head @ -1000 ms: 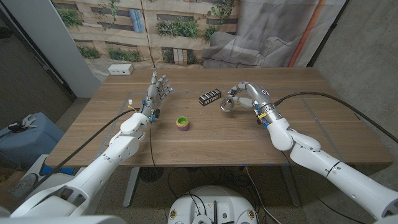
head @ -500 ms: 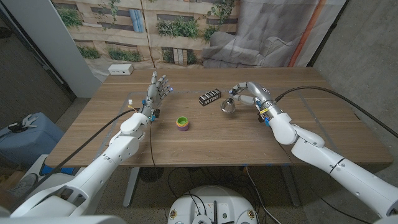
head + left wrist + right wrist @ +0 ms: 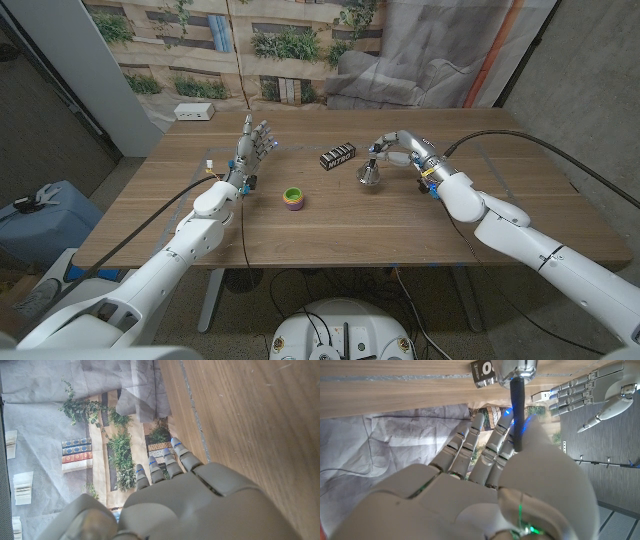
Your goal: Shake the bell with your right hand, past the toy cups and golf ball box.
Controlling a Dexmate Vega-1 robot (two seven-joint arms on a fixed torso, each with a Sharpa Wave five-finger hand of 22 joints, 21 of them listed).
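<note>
Since a second ago the right hand [image 3: 405,150] has swung the bell [image 3: 369,174] from tilted to upright, mouth down above the table [image 3: 330,225] right of the black box [image 3: 338,156]. Fingers pinch its dark handle [image 3: 518,410]. Stacked toy cups [image 3: 292,197] sit nearer the front. Left hand [image 3: 256,145] holds nothing, fingers straight, slightly apart, reaching level toward the backdrop.

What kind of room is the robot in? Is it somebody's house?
Probably not a house; more likely a lab or test room. The wooden table stands before a printed backdrop of plants and books, with grey sheets hung beside it, and cables trail off the robot's arms.
</note>
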